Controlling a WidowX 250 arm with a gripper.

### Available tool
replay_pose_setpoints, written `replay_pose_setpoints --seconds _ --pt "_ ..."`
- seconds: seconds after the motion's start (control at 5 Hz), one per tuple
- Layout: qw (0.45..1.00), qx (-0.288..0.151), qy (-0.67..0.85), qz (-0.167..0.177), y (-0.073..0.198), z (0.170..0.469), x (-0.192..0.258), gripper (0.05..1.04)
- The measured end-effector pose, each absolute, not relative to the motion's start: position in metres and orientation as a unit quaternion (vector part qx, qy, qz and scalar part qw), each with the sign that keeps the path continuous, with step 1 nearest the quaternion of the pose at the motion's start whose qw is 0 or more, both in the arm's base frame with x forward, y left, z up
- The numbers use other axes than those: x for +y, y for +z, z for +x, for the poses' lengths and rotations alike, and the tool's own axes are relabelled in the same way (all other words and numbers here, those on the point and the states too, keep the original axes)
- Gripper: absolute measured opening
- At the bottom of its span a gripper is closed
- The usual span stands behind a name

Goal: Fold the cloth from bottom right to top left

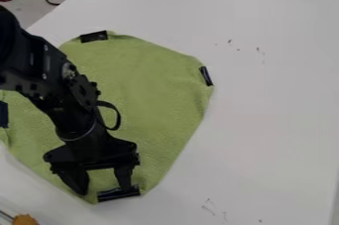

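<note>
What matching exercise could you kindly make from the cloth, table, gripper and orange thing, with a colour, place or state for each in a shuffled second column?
Column one
1. Cloth
2. Table
3. Gripper
4. Orange thing

Column two
A. At the view's bottom left corner
B. Open, at the near end of the green area
C. Green, with black strips at its edge
D. White, underneath the green area

Right pairs: 1-C, 2-D, 3-B, 4-A
</note>
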State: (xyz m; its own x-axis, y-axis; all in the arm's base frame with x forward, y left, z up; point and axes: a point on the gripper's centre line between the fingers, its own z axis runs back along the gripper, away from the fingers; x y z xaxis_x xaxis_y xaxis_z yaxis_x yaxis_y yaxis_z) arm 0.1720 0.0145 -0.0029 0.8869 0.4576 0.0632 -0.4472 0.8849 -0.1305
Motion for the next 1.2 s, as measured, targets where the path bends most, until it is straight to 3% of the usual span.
replay_pose_setpoints --seconds 0.6,0.8,1.0,1.2 --pt "0.97 -0.063 0.231 -0.05 -0.005 0.18 0.018 0.271" --pt "0.974 -0.066 0.213 -0.045 -0.005 0.187 0.019 0.115" --pt "0.975 -0.067 0.208 -0.044 -0.005 0.189 0.019 0.06" --pt "0.976 -0.037 0.21 -0.037 -0.003 0.186 0.014 0.052"
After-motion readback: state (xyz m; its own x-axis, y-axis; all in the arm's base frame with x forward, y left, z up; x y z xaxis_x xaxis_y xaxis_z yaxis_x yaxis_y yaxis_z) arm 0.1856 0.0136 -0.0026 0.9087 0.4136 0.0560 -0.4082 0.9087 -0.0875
